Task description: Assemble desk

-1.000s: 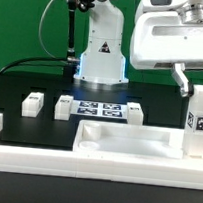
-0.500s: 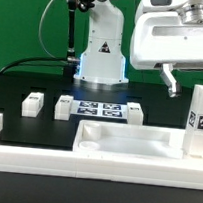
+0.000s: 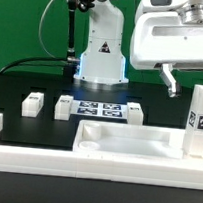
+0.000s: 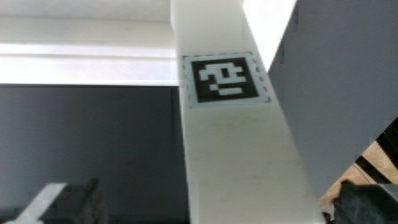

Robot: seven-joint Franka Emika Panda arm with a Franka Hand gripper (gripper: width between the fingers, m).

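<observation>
Black table (image 3: 20,87), green backdrop. One leg post (image 3: 200,121) stands upright just beside the gripper (image 3: 196,87), at the tabletop panel's (image 3: 125,147) end. The gripper's visible finger (image 3: 171,84) is spread clear of it. Three more posts (image 3: 64,107) lie well away.

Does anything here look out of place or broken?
Nothing stands out. One leg stands upright at the tabletop end on the exterior view's right; three other legs sit in a row farther back. No damage shows.

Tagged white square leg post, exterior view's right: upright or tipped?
Upright: the white tagged square leg post stands with vertical edges at the white rimmed tabletop panel's end; whether seated, cannot tell.
</observation>
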